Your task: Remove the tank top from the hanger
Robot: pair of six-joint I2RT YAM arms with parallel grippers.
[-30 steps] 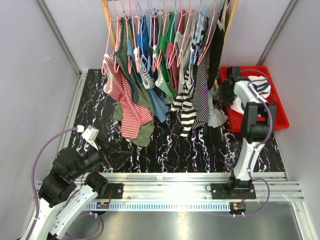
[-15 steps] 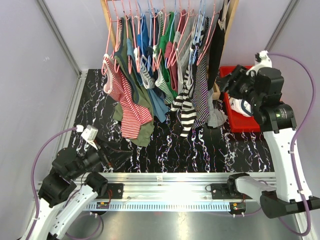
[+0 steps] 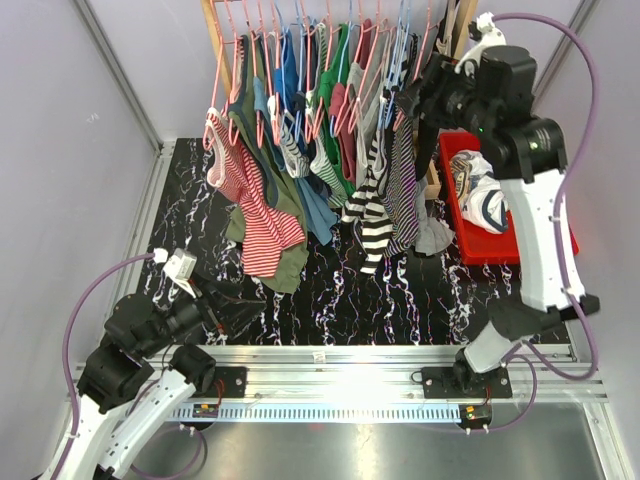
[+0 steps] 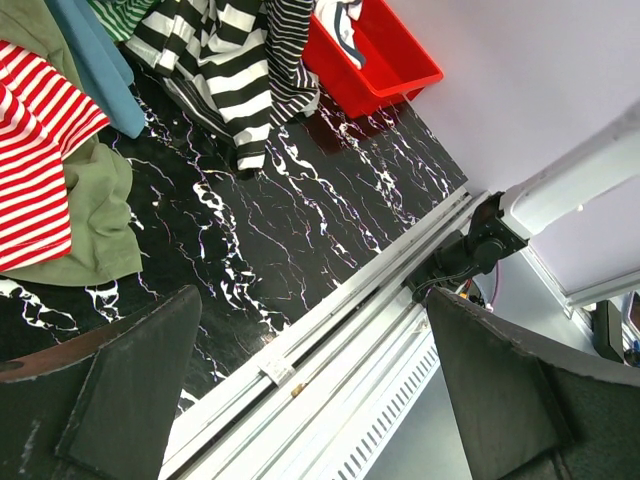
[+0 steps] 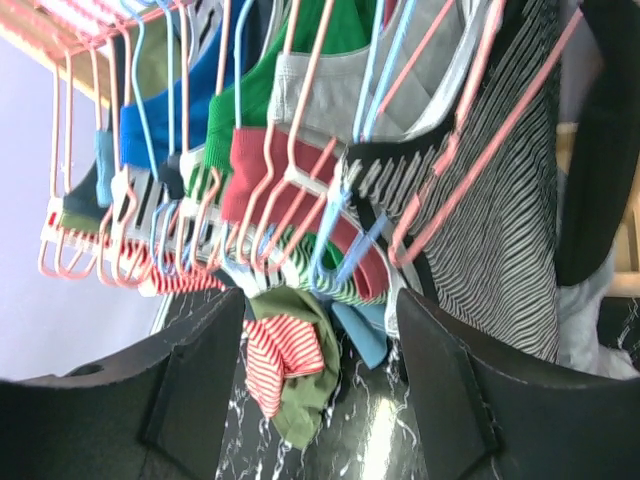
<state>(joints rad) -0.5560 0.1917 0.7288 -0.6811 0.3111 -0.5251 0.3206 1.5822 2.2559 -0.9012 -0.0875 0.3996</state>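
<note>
Several tank tops hang on pink and blue hangers from a wooden rail at the back. The rightmost are a thin-striped black and white top and a black garment. My right gripper is raised at the right end of the rack, open and empty. In the right wrist view its fingers frame the hanger necks, with the thin-striped top on a pink hanger just right of them. My left gripper is low at the near left, open and empty.
A red bin with dropped clothes stands at the right, also in the left wrist view. A red-striped top and a green one hang low at the left. A metal rail runs along the near edge.
My right arm has risen from over the red bin and swung up and left to the right end of the hanger rack. The left arm has not moved.
</note>
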